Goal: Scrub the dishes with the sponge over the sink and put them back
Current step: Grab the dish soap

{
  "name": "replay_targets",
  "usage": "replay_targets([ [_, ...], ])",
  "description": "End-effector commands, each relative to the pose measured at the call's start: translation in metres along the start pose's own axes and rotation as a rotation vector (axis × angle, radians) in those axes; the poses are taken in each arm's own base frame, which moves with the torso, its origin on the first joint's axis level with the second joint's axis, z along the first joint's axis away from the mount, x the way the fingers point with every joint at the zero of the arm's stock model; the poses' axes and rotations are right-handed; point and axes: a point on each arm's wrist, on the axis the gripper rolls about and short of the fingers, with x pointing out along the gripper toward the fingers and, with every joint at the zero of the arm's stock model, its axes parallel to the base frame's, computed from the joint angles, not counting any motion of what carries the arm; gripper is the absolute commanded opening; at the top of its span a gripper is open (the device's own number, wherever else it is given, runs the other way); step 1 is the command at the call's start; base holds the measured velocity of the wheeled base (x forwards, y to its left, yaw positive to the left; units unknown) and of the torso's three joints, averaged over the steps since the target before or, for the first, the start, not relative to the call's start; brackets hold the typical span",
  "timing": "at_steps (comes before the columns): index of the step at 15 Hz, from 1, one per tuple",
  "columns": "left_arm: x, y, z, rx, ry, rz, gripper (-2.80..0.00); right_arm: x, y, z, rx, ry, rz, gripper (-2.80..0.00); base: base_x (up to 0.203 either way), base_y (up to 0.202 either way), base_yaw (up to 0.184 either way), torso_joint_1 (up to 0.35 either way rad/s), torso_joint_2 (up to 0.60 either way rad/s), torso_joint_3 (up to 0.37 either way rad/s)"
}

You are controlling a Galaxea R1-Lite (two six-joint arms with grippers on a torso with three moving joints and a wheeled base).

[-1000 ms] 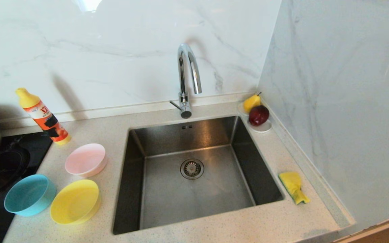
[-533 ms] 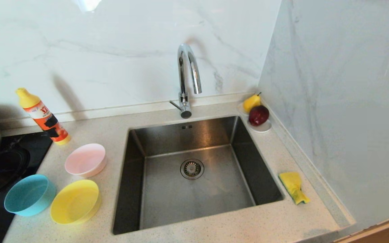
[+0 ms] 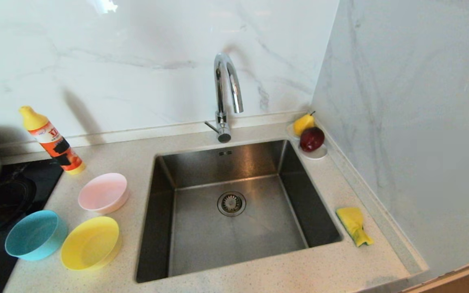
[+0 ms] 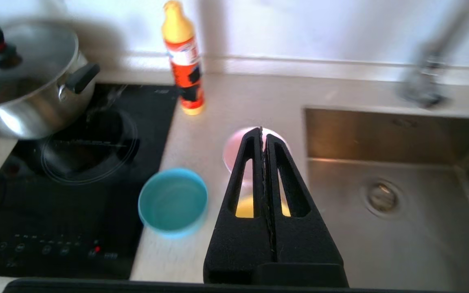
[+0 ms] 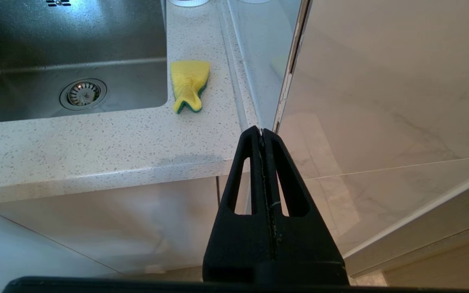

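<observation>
Our left gripper (image 4: 262, 132), fingers pressed together and empty, points toward the pink bowl (image 3: 104, 193) left of the sink (image 3: 234, 228). Our right gripper (image 5: 261, 132), likewise closed, sits off the counter's near edge, the sponge (image 3: 354, 225) untouched.

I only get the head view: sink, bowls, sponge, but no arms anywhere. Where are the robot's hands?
Observer: The left end effector is shut and empty, pointing toward the pink bowl without touching it.
Operator: And the other one?
Observer: The right end effector is shut too, hanging out past the front edge of the counter, with the sponge lying farther in.
Operator: My view cuts off the stove. What's on it?
Observer: A steel pot with its lid on, at the far side of the hob.
</observation>
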Motion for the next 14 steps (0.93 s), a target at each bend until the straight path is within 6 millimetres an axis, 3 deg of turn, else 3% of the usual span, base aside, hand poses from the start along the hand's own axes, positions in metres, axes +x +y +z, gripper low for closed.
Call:
replay_targets([
  [1,0.098,-0.020,-0.012,0.030,0.195,0.066,-2.80,0.000,0.000,0.000,0.001,-0.001,0.001,-2.80,0.000,0.000,0.000,0.000,0.00,0.000],
  [4,0.173,-0.025,-0.034,0.020,0.212,0.193,-2.80,0.000,0.000,0.000,0.001,-0.001,0.001,-2.80,0.000,0.000,0.000,0.000,0.00,0.000],
  [7,0.218,-0.012,-0.058,-0.005,0.220,0.300,-2.80,0.000,0.000,0.000,0.000,-0.001,0.001,-2.80,0.000,0.000,0.000,0.000,0.00,0.000],
  [8,0.229,-0.008,-0.065,-0.022,0.221,0.327,0.00,0.000,0.000,0.000,0.000,-0.002,0.001,-2.80,0.000,0.000,0.000,0.000,0.00,0.000],
  [14,0.253,0.015,-0.108,-0.093,0.212,0.387,0.00,0.000,0.000,0.000,0.000,-0.001,0.001,-2.80,0.000,0.000,0.000,0.000,0.00,0.000],
])
